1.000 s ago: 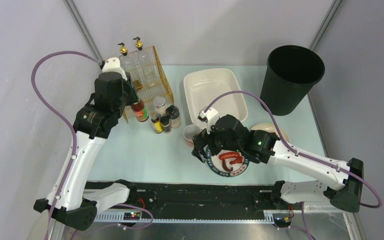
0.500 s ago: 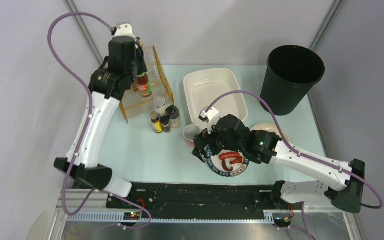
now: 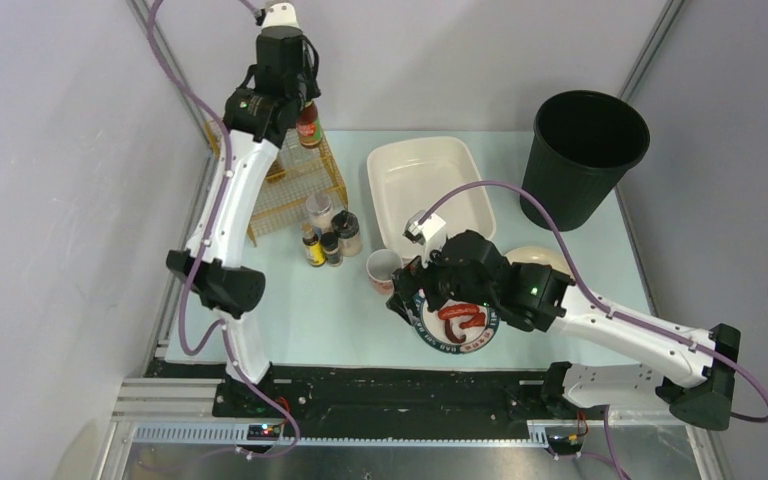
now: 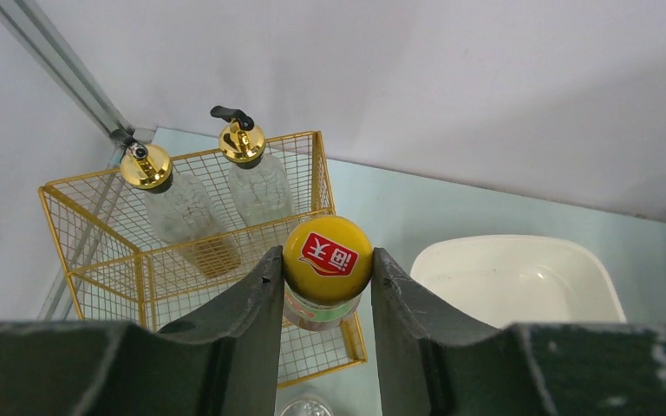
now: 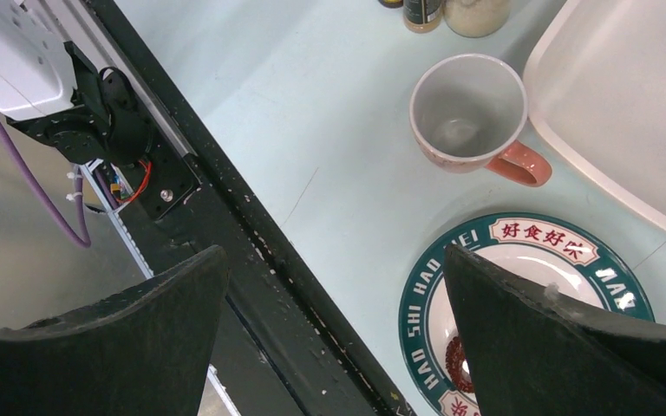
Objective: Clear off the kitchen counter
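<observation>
Two fingers of the left gripper (image 4: pixel 327 286) are closed on a jar (image 4: pixel 327 257). They hold it at the neck, just under its yellow lid, and it hangs upright between them. Below these fingers is the near corner of a wire basket (image 4: pixel 104 260), and beyond the fingertips, to their left, two pump bottles (image 4: pixel 178 204) stand inside it. The counter (image 3: pixel 300 300) lies well below these fingers and less far under the right gripper (image 5: pixel 334 260). The fingers of the right gripper stand wide apart with nothing between them. Ahead of their tips a mug (image 5: pixel 468 108) sits on the counter. A plate (image 5: pixel 520 251) lies partly under the finger on the right of the wrist view, and a basin (image 5: pixel 624 113) is further to that side. I judge that the counter is stiff, fixed and smooth, so it cannot be gripped and things may slide on it easily. The jar looks like glass, so it is probably slippery, fragile and a little heavy. The neck is a good place to hold it, because the lid rim can stop it from slipping down. The mug seems hard and light, and its wall or rim fits between open fingers. The flat plate offers only its edge.
</observation>
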`<act>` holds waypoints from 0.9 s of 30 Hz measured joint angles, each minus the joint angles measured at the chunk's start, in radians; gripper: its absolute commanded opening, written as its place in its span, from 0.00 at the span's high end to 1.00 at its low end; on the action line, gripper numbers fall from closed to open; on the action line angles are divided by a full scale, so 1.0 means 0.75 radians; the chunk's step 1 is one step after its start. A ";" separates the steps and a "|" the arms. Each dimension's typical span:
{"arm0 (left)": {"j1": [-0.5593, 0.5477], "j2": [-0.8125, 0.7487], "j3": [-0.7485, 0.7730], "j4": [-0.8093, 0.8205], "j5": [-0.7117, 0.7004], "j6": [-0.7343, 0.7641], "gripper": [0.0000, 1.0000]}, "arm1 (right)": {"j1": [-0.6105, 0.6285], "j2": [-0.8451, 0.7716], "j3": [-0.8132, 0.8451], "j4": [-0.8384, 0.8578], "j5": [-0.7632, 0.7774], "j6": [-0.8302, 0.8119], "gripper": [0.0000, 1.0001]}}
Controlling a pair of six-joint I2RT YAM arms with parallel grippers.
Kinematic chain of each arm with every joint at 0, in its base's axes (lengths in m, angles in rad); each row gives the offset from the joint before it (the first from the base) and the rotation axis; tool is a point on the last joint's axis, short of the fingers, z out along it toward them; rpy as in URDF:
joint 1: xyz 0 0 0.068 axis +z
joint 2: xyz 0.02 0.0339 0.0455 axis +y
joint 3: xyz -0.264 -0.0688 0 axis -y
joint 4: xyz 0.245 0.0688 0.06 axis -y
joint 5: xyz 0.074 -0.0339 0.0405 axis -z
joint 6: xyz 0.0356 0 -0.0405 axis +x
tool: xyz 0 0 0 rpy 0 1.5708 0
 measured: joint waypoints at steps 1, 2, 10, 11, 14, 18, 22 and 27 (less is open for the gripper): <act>0.001 0.026 0.016 0.002 -0.009 0.000 1.00 | 0.000 -0.004 -0.001 0.000 0.002 -0.001 0.02; 0.001 0.056 0.027 0.004 -0.018 0.001 1.00 | 0.000 -0.007 -0.001 0.001 0.003 -0.001 0.02; 0.038 0.192 0.034 0.018 -0.042 -0.003 1.00 | 0.001 -0.018 -0.001 0.001 0.008 -0.006 0.02; 0.045 0.204 0.034 0.022 -0.043 -0.003 1.00 | 0.001 -0.018 -0.001 0.001 0.008 -0.006 0.02; 0.069 0.233 0.034 0.029 -0.047 -0.004 1.00 | 0.001 -0.018 -0.001 0.001 0.012 -0.011 0.02; 0.107 0.248 0.014 0.056 -0.056 -0.005 1.00 | 0.001 -0.018 -0.001 0.002 0.013 -0.015 0.02; 0.142 0.248 -0.063 0.120 -0.066 -0.006 1.00 | 0.001 -0.018 -0.001 0.010 0.013 -0.015 0.02; 0.179 0.220 -0.321 0.245 -0.077 -0.006 1.00 | 0.001 -0.018 -0.001 0.013 0.013 -0.015 0.02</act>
